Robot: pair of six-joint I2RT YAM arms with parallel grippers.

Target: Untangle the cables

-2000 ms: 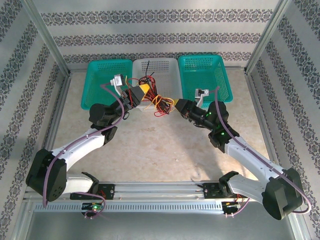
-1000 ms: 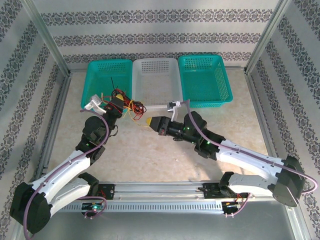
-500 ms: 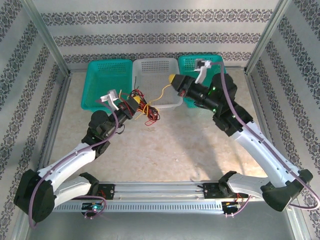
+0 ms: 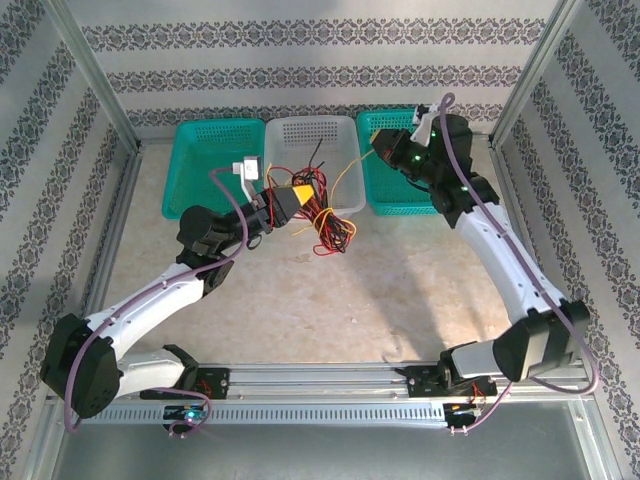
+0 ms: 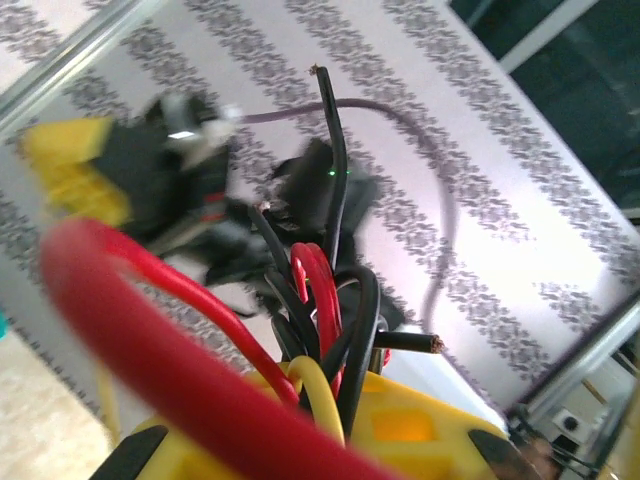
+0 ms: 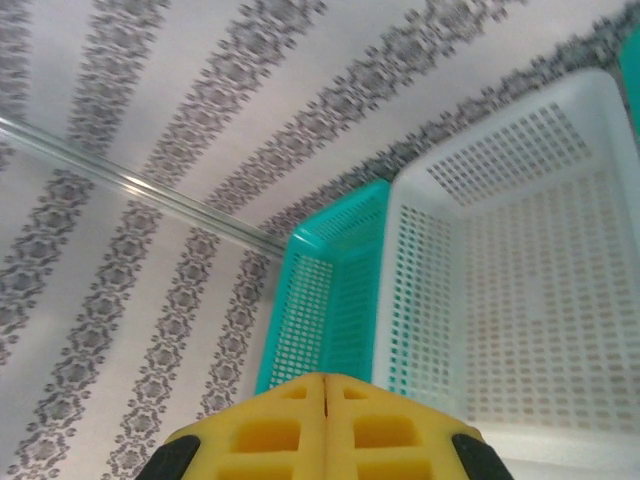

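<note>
The cables (image 4: 325, 218) are a tangle of red, black and yellow wires hanging just in front of the white basket (image 4: 310, 119). My left gripper (image 4: 298, 193) is shut on this bundle. In the left wrist view the wires (image 5: 322, 300) rise out from between its yellow fingers (image 5: 440, 430). One yellow cable (image 4: 350, 176) arcs from the tangle up to my right gripper (image 4: 377, 150), which is raised at the seam of the white and right teal baskets. In the right wrist view its pads (image 6: 290, 425) are pressed together, and no wire shows at the seam.
Three baskets stand in a row against the back wall: a teal one (image 4: 215, 123) on the left, the white one in the middle, and a teal one (image 4: 440, 170) on the right. Metal frame posts (image 4: 95, 75) flank the table. Bare tabletop (image 4: 340, 300) lies between the arms.
My right gripper has swung up and to the right, toward the right teal basket, drawing the yellow cable out. My left gripper has shifted a little to the right with the bundle.
</note>
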